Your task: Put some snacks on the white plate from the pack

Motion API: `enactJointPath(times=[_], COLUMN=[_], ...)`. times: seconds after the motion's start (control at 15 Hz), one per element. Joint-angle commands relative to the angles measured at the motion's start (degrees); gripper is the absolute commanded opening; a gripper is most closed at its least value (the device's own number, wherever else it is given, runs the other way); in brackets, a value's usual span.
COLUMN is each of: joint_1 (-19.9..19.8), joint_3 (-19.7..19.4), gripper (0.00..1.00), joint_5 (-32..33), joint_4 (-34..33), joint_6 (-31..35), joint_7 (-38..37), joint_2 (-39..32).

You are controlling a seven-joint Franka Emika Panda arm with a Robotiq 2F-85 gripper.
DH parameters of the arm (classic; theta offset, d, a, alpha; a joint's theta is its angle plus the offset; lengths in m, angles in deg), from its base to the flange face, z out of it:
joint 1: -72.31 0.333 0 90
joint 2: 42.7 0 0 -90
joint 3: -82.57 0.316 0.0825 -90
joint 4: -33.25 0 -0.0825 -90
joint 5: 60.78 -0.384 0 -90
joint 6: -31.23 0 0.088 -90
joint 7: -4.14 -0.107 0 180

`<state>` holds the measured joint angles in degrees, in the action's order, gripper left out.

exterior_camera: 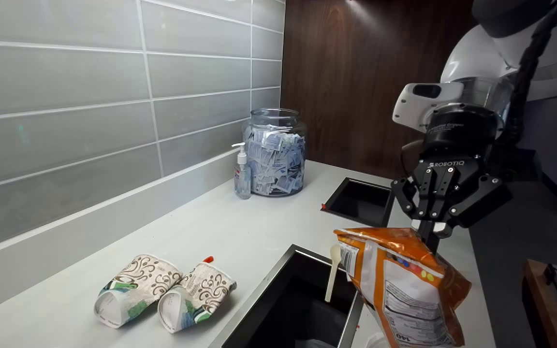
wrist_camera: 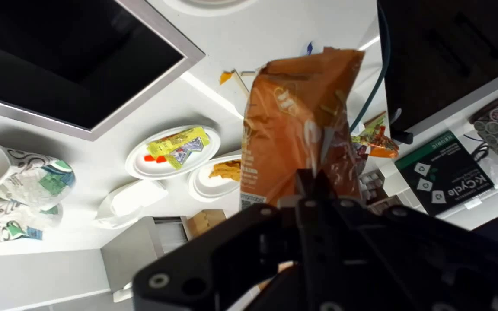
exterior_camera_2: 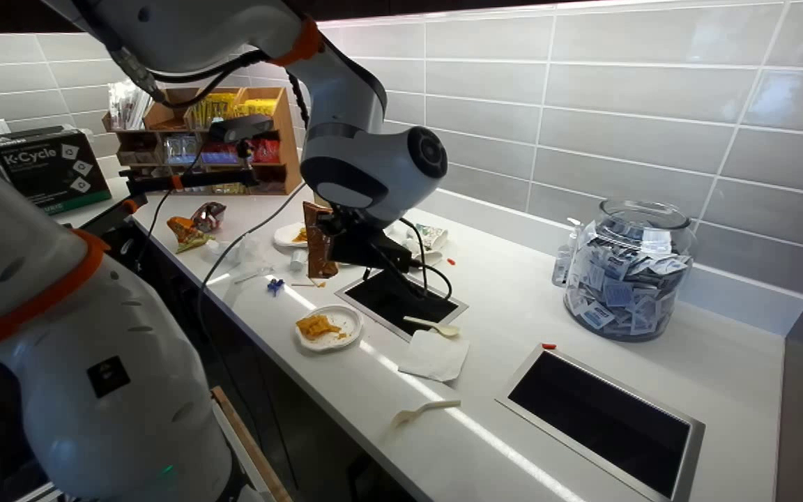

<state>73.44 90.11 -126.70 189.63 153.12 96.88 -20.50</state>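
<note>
My gripper (exterior_camera: 429, 236) is shut on the orange snack bag (exterior_camera: 399, 290) and holds it above the counter beside a recessed opening. The bag hangs below the fingers; it also shows in an exterior view (exterior_camera_2: 319, 244) and in the wrist view (wrist_camera: 275, 129). The fingertips (wrist_camera: 314, 181) pinch the crinkled foil. Several white plates are in view. A white plate (exterior_camera_2: 347, 324) near the counter's front edge bears orange snack pieces (exterior_camera_2: 318, 326). In the wrist view one plate (wrist_camera: 208, 8) is cut off at the top, one (wrist_camera: 205, 183) bears an orange snack, and one (wrist_camera: 135, 166) bears yellow packets.
Framed dark openings (exterior_camera: 302, 285) (exterior_camera_2: 603, 418) are set in the counter. A spoon (exterior_camera: 335, 270) lies across one edge, near a napkin (exterior_camera_2: 436, 355). Two patterned cups (exterior_camera: 138, 290) lie on their sides. A glass jar (exterior_camera: 278, 159) and a pump bottle (exterior_camera: 242, 176) stand by the wall.
</note>
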Motion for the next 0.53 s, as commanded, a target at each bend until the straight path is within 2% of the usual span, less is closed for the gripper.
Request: enactJointPath(times=[0.0,0.2,0.47], joint_1=[1.55,2.83,4.32], joint_3=[2.66,4.22,4.72], gripper=[0.00,0.00,0.00], joint_5=[7.04,14.59,26.53], joint_4=[-0.70,-2.54,-5.48], joint_6=[4.97,6.97,5.55], joint_7=[-12.08,-22.95,-38.43], joint_2=[2.93,3.38,2.51])
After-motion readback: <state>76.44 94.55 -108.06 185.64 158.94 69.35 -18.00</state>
